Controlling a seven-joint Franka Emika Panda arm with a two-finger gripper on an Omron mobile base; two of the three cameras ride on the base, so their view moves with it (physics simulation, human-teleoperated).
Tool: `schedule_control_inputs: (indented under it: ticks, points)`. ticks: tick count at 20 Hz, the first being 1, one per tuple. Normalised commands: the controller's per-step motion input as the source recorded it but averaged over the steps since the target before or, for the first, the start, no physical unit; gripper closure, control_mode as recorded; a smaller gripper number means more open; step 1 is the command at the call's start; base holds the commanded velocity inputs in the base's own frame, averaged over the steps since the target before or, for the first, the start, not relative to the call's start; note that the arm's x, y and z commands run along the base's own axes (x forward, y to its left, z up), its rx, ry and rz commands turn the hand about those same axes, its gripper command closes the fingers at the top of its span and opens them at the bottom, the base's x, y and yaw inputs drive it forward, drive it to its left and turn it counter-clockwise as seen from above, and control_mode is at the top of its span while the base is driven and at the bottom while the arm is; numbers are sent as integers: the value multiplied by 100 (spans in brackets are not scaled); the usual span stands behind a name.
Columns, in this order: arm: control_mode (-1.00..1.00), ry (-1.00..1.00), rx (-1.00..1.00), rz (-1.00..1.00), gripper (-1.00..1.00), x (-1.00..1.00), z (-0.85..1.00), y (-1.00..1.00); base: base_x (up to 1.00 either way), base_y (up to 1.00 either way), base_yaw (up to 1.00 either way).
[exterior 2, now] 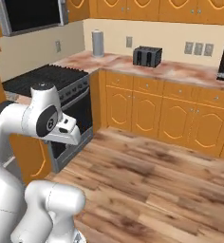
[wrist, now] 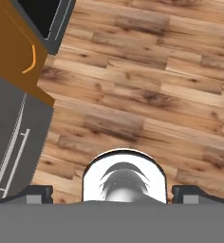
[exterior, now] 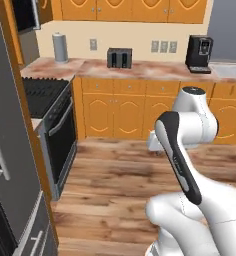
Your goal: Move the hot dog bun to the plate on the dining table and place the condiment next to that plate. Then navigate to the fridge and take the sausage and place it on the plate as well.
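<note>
Kitchen scene, wood plank floor [exterior: 115,190] running up to orange cabinets. Left base view: fridge [exterior: 10,165], grey steel with bar handles, fills the left edge, doors closed; black oven [exterior: 57,135] just past it, toaster [exterior: 119,57] and coffee machine [exterior: 199,54] on the marbled counter [exterior: 140,69].

Right base view: stovetop [exterior 2: 42,78] and oven to the left, toaster on the back counter, arm folded low at left.

Hand view: gripper [wrist: 111,194] points down at bare floor, fingertips [wrist: 38,193] spread wide apart, nothing between them. Fridge door and an orange panel [wrist: 14,57] sit at the left.
</note>
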Motion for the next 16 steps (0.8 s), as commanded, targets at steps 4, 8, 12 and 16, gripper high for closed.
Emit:
schedule_control_inputs:
  ticks: [4,8,12,16]
  points:
    - [100,0,0,0,-100,0,0,0,100,-10,58]
    - [100,0,0,0,-100,0,0,0,88,-24,60]
    - [100,0,0,0,-100,0,0,0,71,-30,63]
    - [100,0,0,0,-100,0,0,0,64,-21,67]
